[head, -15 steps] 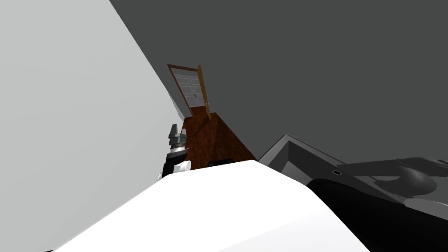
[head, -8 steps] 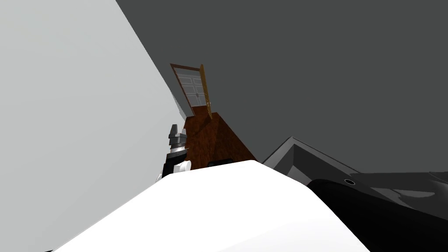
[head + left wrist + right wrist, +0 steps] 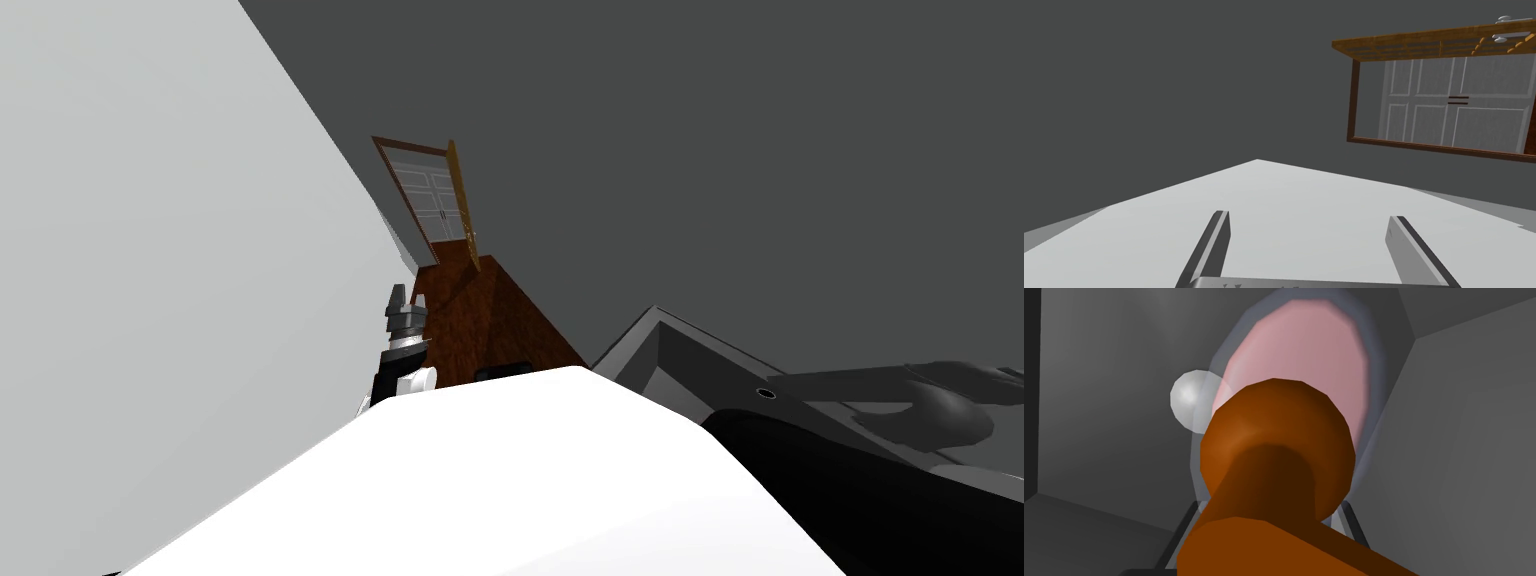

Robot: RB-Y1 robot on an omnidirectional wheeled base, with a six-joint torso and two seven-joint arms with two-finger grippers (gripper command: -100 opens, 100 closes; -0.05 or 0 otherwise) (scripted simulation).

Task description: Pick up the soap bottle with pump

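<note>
Right in front of the right gripper [image 3: 1269, 504] is the soap bottle with pump [image 3: 1304, 353]: a pink body in a clear greyish shell, topped by a rounded orange-brown pump head [image 3: 1276, 433] whose spout reaches back toward the gripper's body. The pump hides the contact, so I cannot tell whether this gripper is clenched on the bottle or released. A small glossy white ball [image 3: 1186, 405] sits just beside the bottle, partly behind its clear shell, and plain grey walls [image 3: 1099, 413] close in around both.

To do the pick well, I would take the hold on the body below the pump, not on the head. Squeeze evenly on both sides, confirm the grip, then lift straight up, keeping off the ball and the grey walls.

The left gripper [image 3: 1309, 216] is idle, its jaws released and empty, facing a light grey wall [image 3: 1274, 190]. Farthest off, an open wooden door [image 3: 1424, 42] hangs beside a brown-framed doorway [image 3: 1354, 100]
</note>
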